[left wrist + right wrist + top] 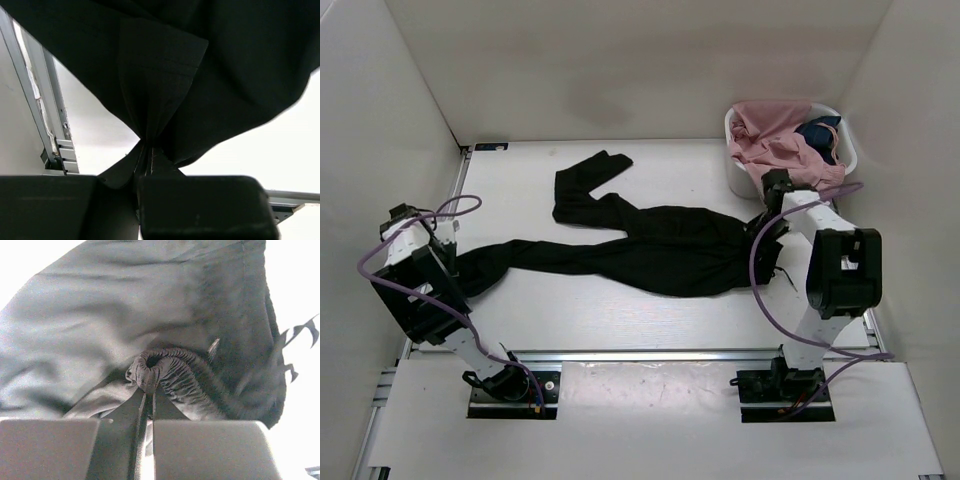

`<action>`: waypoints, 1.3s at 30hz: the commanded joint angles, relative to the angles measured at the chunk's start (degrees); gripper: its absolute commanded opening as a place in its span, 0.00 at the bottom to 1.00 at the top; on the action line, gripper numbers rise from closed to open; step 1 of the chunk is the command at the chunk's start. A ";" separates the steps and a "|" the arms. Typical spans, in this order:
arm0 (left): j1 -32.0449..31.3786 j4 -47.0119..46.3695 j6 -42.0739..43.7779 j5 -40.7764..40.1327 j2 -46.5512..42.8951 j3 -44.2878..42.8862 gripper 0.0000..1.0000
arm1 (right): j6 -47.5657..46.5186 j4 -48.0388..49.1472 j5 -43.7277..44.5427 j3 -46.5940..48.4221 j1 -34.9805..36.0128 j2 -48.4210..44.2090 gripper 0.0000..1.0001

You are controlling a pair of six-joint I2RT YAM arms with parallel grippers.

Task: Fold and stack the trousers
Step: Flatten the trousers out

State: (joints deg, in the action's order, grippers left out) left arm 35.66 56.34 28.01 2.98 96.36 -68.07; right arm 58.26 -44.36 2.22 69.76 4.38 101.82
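Note:
The black trousers (660,248) lie spread across the middle of the table, one leg reaching left, the other bent toward the back. My left gripper (450,265) is shut on the hem end of the left-reaching leg; in the left wrist view the fabric (165,75) bunches into my left gripper (146,155). My right gripper (767,232) is shut on the gathered elastic waistband (170,370) at the trousers' right end; the right wrist view shows my right gripper (147,395) pinching it.
A white basket (735,175) at the back right holds a pink garment (775,145) and a small dark blue garment (818,135). Metal rails run along the table's left edge (47,120) and near edge. White walls enclose the table.

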 commanded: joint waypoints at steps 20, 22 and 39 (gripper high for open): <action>-0.42 -4.83 4.42 -6.31 -9.52 15.58 0.14 | -6.15 -14.01 14.75 -31.39 -16.32 -55.31 0.00; -0.42 -5.53 4.95 -7.45 -9.52 17.26 0.14 | -5.27 -14.00 13.96 -34.94 -17.74 -57.26 0.00; 6.09 -8.61 8.55 -14.05 -10.84 17.62 0.14 | -5.09 -14.70 21.16 -36.27 -25.39 -55.86 0.00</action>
State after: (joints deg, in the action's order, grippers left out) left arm 41.06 48.69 34.85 -9.10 87.53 -49.67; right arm 52.18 -58.89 20.49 31.33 -20.64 45.50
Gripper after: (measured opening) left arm 0.151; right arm 0.027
